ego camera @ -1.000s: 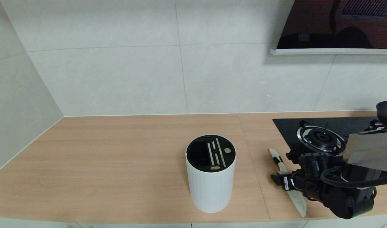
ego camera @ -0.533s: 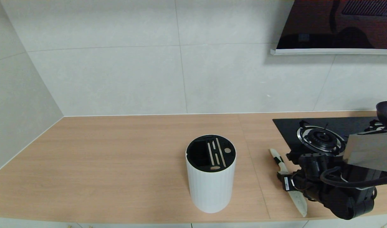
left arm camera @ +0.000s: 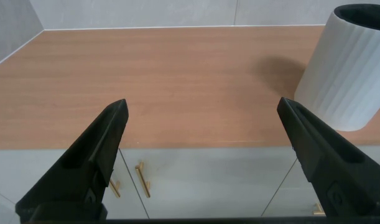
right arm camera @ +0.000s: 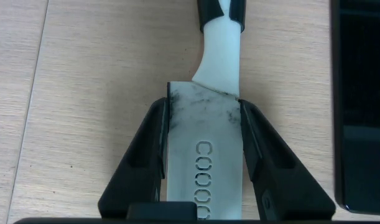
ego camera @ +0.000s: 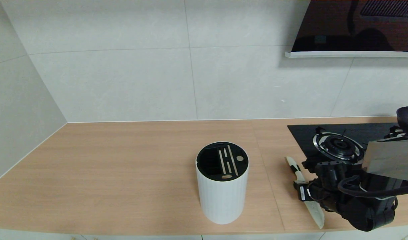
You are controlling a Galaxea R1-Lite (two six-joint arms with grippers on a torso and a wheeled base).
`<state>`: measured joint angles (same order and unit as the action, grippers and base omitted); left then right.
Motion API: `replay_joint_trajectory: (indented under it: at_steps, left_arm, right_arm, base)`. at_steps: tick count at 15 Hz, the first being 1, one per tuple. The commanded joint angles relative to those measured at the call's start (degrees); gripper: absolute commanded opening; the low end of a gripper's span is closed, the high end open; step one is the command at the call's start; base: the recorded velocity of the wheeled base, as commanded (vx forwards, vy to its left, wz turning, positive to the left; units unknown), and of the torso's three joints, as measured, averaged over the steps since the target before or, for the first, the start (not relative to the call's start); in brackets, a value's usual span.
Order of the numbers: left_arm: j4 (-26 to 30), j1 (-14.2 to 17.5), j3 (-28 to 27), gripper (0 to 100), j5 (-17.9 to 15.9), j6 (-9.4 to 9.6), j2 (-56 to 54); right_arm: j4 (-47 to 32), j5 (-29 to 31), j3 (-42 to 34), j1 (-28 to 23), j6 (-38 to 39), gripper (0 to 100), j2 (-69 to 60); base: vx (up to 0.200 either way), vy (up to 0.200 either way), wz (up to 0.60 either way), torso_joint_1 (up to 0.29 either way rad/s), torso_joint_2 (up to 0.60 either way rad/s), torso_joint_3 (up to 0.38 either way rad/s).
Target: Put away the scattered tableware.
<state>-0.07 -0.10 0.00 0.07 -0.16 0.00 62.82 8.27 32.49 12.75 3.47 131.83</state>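
Observation:
A white-bladed knife (ego camera: 293, 166) with a black-and-white handle lies on the wooden counter (ego camera: 123, 173), to the right of the white cylindrical knife holder (ego camera: 222, 190) with its slotted black top. My right gripper (ego camera: 304, 192) sits low over the knife, shut on the blade near the handle. In the right wrist view both fingers (right arm camera: 153, 134) press against the edges of the knife (right arm camera: 205, 149), with my right gripper (right arm camera: 203, 111) around it. My left gripper (left arm camera: 202, 112) hangs open in front of the counter's edge, with the holder (left arm camera: 348, 68) off to one side.
A black gas hob (ego camera: 337, 145) with a burner lies just right of the knife, and a dark pot (ego camera: 407, 118) stands at the far right. A range hood (ego camera: 357, 30) hangs above. The tiled wall bounds the counter behind and on the left.
My right gripper's fingers have closed in on the knife blade, and the knife has shifted slightly to the right. The left arm and holder have not moved.

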Motion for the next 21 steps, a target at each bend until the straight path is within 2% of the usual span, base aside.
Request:
replay_joint_trajectory:
  at_steps: [1, 5, 13, 15, 16, 17, 18, 20, 21]
  left_arm:
    - [0.0, 0.0, 0.0, 100, 0.0, -0.02, 0.0]
    - [0.0, 0.0, 0.0, 100, 0.0, 0.25, 0.0]
    - [-0.1, 0.0, 0.0, 100, 0.0, 0.25, 0.0]
    - [-0.9, 0.0, 0.0, 100, 0.0, 0.07, 0.0]
    - [-4.0, 0.0, 0.0, 100, -0.2, -0.46, 0.0]
    - [-4.4, 0.0, 0.0, 100, -0.3, -0.72, 0.0]
    - [-4.7, 0.0, -0.4, 100, -2.5, -1.60, 0.0]
    - [-3.1, 0.0, -0.9, 100, -6.7, -1.60, 0.2]
    - [3.8, -0.2, -4.7, 100, -13.9, -1.69, 2.5]
  right_arm:
    - [0.1, 0.0, -0.1, 0.3, 0.0, 0, -1.0]
    - [0.0, -0.1, -0.9, 0.3, 0.0, 0, -5.4]
    - [-0.3, -0.4, -5.4, 5.5, 0.0, 0, -19.9]
    - [-0.4, -0.4, -5.8, 6.3, 0.0, 0, -22.4]
    - [-0.7, -0.5, -5.9, 7.5, 0.0, 0, -25.3]
    - [-1.0, -0.5, -5.9, 7.6, -0.1, 0, -25.8]
    - [-5.2, -0.6, -4.4, 8.3, -0.1, 0, -29.0]
    - [-7.8, -1.1, -2.4, 8.5, -0.2, 0, -30.8]
    - [-10.1, -2.1, 1.4, 8.5, -0.5, 0, -32.1]
  base:
    - [0.000, 0.000, 0.00, 0.000, 0.00, 0.000]
    - [0.000, 0.000, 0.00, 0.000, 0.00, 0.000]
    - [0.000, 0.000, 0.00, 0.000, 0.00, 0.000]
    - [0.000, 0.000, 0.00, 0.000, 0.00, 0.000]
    - [0.000, 0.000, 0.00, 0.000, 0.00, 0.000]
    - [0.000, 0.000, 0.00, 0.000, 0.00, 0.000]
    - [0.000, 0.000, 0.00, 0.000, 0.00, 0.000]
    - [0.000, 0.000, 0.00, 0.000, 0.00, 0.000]
    - [0.000, 0.000, 0.00, 0.000, 0.00, 0.000]
